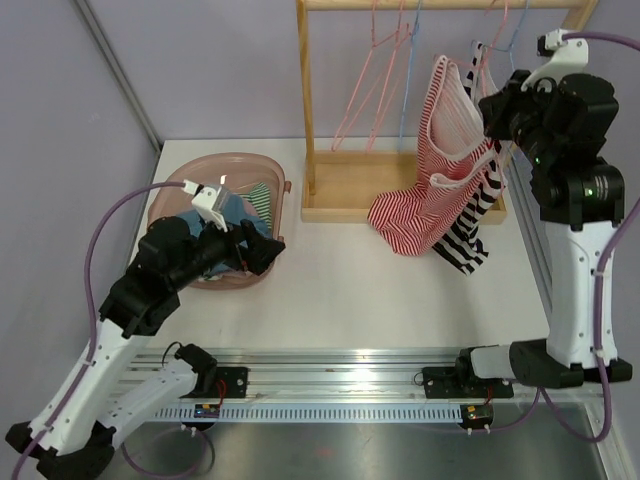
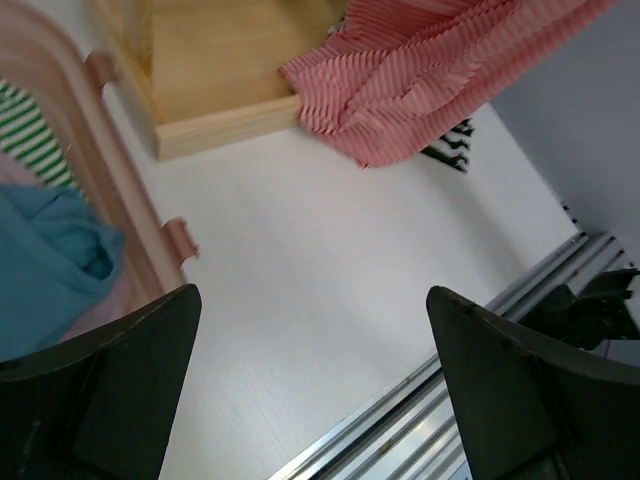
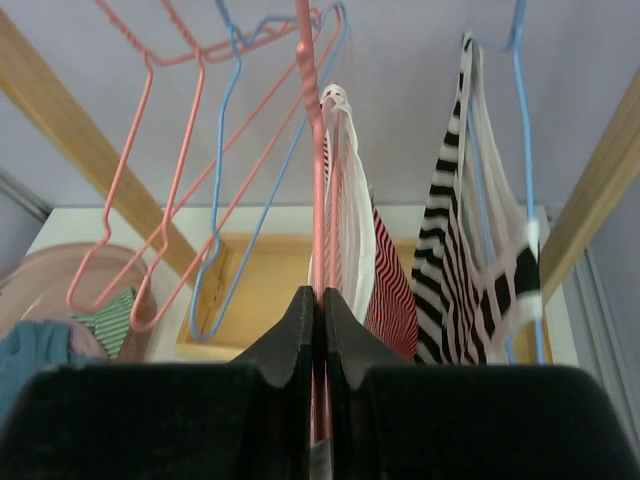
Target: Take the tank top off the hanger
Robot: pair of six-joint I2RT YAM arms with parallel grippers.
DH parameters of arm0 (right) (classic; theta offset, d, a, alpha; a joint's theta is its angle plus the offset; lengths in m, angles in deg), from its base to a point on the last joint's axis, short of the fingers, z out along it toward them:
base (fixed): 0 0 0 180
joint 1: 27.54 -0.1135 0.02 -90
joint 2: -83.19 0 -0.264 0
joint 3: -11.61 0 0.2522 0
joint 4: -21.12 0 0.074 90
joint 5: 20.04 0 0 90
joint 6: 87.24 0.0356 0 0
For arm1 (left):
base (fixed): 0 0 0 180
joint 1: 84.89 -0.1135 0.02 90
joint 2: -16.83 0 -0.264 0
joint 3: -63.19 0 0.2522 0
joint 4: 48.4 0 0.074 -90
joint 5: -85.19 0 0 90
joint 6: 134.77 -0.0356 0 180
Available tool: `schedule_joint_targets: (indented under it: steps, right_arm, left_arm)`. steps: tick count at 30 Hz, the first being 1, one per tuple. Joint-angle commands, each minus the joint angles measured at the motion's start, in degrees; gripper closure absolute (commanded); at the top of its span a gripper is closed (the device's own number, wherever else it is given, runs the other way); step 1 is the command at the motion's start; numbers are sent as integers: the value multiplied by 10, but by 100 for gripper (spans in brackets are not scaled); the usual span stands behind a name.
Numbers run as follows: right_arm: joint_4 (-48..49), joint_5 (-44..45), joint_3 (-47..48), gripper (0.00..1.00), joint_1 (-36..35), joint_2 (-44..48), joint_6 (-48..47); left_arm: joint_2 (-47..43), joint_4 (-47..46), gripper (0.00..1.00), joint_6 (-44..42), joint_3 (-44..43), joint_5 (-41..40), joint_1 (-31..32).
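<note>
A red-and-white striped tank top (image 1: 440, 170) hangs on a pink hanger (image 3: 318, 200) at the right of the wooden rack. Its hem hangs loose past the front edge of the rack's base (image 2: 420, 80). My right gripper (image 3: 322, 300) is shut on the pink hanger's wire, with the top's white strap and red stripes (image 3: 390, 290) just behind the fingers. In the top view this gripper (image 1: 497, 110) sits at the top's right edge. My left gripper (image 1: 262, 250) is open over the table beside the basket, with nothing between its fingers (image 2: 312, 290).
A black-and-white striped top (image 1: 470, 230) hangs on a blue hanger (image 3: 520, 150) right of the red one. Empty pink and blue hangers (image 1: 375, 80) hang from the wooden rack (image 1: 305, 100). A pink basket (image 1: 170, 190) holds teal cloth (image 2: 50, 260) and green-striped cloth.
</note>
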Motion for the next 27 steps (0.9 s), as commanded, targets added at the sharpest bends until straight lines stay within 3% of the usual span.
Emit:
schedule_joint_targets:
  steps: [1, 5, 12, 16, 22, 27]
  right_arm:
    - [-2, -30, -67, 100, 1, 99, 21]
    - [-18, -135, -163, 100, 1, 214, 21]
    - [-91, -216, -225, 100, 1, 344, 65]
    - [-120, -263, -219, 100, 2, 386, 84]
    - [-125, -307, -201, 100, 0, 416, 106]
    - [-117, -345, -194, 100, 1, 419, 129]
  left_arm:
    - [25, -68, 1, -1, -89, -56, 87]
    - [99, -85, 1, -22, -174, -104, 169]
    - [224, -111, 1, -109, -323, -208, 316]
    - [298, -96, 1, -148, -396, -251, 362]
    - [355, -96, 1, -168, -428, -314, 394]
    - [355, -123, 17, -175, -396, -347, 397]
